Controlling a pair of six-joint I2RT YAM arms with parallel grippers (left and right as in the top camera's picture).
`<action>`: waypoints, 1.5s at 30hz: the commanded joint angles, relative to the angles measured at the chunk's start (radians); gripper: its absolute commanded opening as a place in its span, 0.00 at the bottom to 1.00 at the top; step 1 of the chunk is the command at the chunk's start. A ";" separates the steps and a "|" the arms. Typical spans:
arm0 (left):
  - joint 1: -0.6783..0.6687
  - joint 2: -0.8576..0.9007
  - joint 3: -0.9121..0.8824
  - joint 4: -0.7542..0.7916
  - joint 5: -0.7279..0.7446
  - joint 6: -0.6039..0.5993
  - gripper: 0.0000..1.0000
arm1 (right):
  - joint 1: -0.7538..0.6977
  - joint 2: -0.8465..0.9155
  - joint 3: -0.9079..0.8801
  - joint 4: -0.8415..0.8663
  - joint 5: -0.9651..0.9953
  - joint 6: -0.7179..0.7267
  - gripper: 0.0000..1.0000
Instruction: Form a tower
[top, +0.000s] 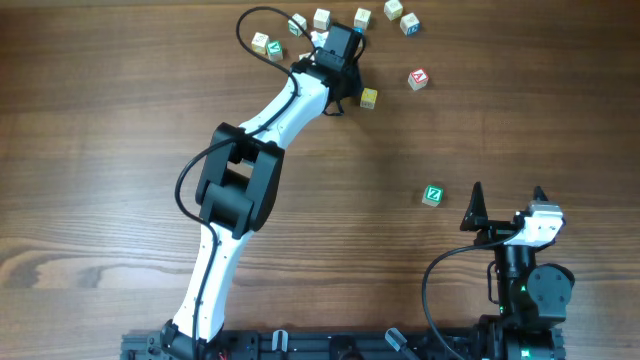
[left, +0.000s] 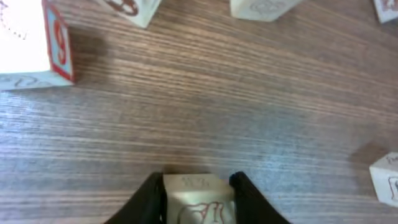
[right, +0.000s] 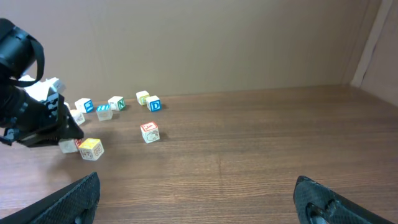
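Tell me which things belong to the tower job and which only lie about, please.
Job: left gripper, closed on a pale cube with red marking.
Lying about: yellow cube, red-letter cube, green Z cube, blue D cube; right gripper open, holding nothing.

The left arm (top: 290, 110) has glossy white links joined by boxy matte-black housings (top: 238, 185), with a thin black cable (top: 180, 185) looping beside it — the left tool (left: 199, 199) ends in two dark, rounded fingers (left: 148, 200). The right arm (top: 545, 285) is mostly black, with a small green light (top: 522, 290), a white wrist block (top: 540, 225) and a right tool (top: 507, 205) with pointed black fingers (top: 476, 205) — a second black cable (top: 424, 290) curls beside it.
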 joint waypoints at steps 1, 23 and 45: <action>0.004 0.007 -0.009 -0.082 -0.002 -0.002 0.12 | 0.003 -0.004 -0.001 0.003 -0.013 -0.011 1.00; -0.369 -0.323 -0.068 -0.390 0.046 0.243 0.09 | 0.003 -0.004 -0.001 0.003 -0.013 -0.012 1.00; -0.446 -0.219 -0.139 -0.310 0.185 0.130 0.15 | 0.003 -0.004 -0.001 0.003 -0.013 -0.011 1.00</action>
